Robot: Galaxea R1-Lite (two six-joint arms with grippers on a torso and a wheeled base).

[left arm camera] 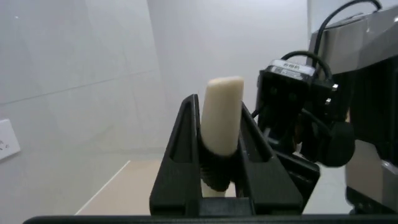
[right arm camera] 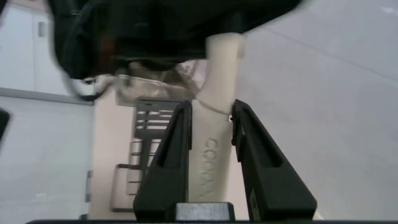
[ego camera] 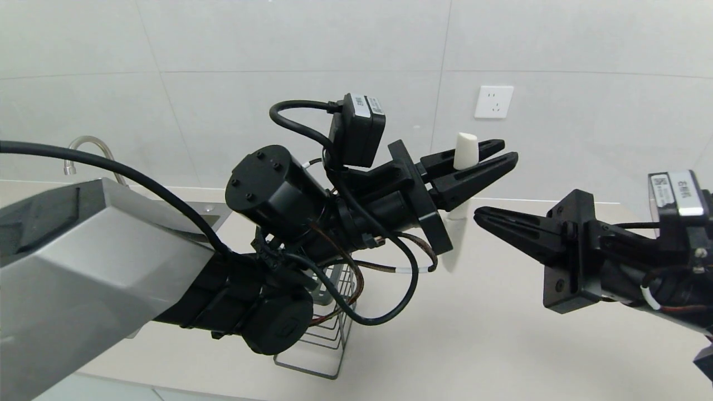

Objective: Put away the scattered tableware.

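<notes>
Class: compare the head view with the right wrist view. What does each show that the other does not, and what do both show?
Head view alone: the faucet and the wall socket. Right wrist view alone: lettering on the lower part of the white utensil. Both: the white utensil and the wire rack.

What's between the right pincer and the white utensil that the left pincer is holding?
Nothing. In the head view the right pincer sits just apart from the white utensil in the left pincer, with bare counter behind the gap.
</notes>
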